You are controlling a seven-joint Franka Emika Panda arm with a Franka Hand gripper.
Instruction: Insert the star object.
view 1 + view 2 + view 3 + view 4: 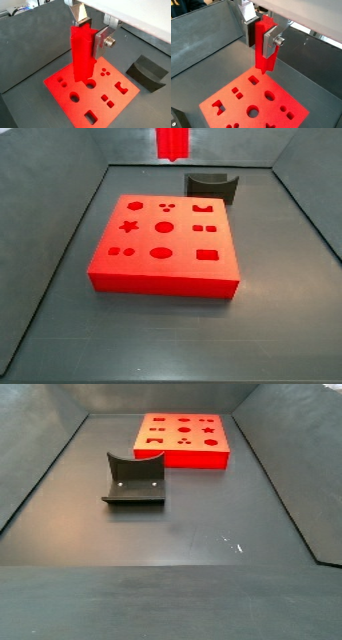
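**Peg held high over the block**

You've got the gripper (91,31) clamped on the red peg (82,55), silver fingers (101,41) pressed to its sides near the top, in both wrist views (264,42). The peg hangs upright, its lower end in the air above the red block (100,102), clear of the surface. In a wrist view the tip sits over the block's edge, near a small hole (254,79), but you can't tell from here whether it lines up with any opening.

In a side view only the peg's lower end (173,142) pokes in at the top of the frame, well above the block (163,248). The star-shaped hole (130,226) shows on the block's top face. The dark grey curved piece (211,186) stands just behind the block on the grey floor (160,343).
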